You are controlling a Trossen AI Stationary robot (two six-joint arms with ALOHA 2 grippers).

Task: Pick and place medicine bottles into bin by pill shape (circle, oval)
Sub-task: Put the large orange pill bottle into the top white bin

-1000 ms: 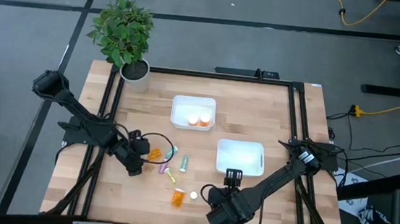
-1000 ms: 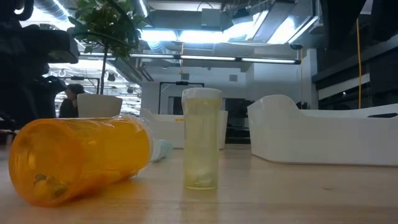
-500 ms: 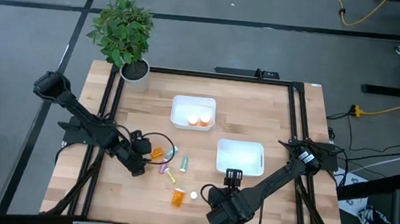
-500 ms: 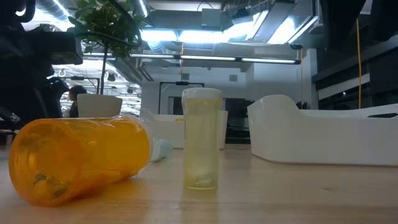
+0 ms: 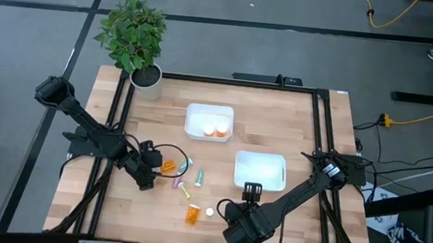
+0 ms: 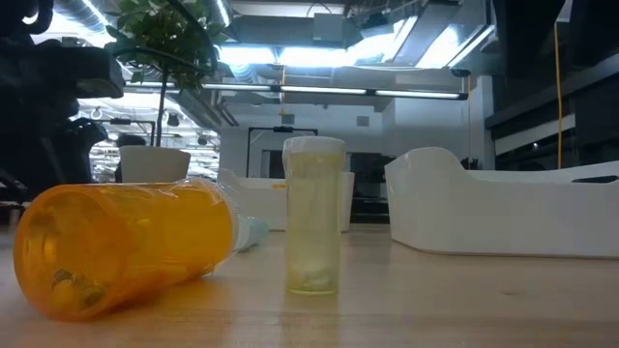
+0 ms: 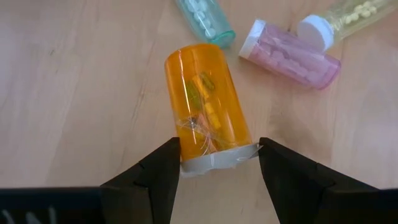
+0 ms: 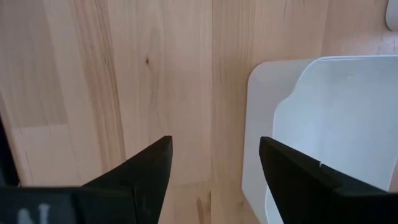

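An orange bottle [image 7: 205, 99] lies on its side on the table, its white-capped end [image 7: 217, 160] between the fingers of my left gripper [image 7: 219, 171], which is open and low over the table's left middle [image 5: 152, 171]. Beyond it lie a teal bottle [image 7: 202, 18], a purple bottle [image 7: 292, 53] and a yellow bottle [image 7: 354, 12]. A second orange bottle [image 5: 193, 213] lies near the front edge with an upright white-capped pale bottle beside it. My right gripper [image 5: 251, 191] is open and empty beside the near white bin [image 5: 259, 171]. My left gripper's fingers [image 7: 165, 171] stand level and close on either side of the orange bottle's capped end [image 7: 214, 163], along the bottle's length. Whether they touch it, I cannot tell. The bottle lies on the table.
The far white bin [image 5: 209, 122] holds two orange bottles with white caps. A potted plant [image 5: 133, 39] stands at the far left corner. A green bottle [image 5: 198, 175] is among the loose bottles. In the low view a pale bottle [image 6: 312, 217] stands upright beside the lying orange one [image 6: 126, 246].
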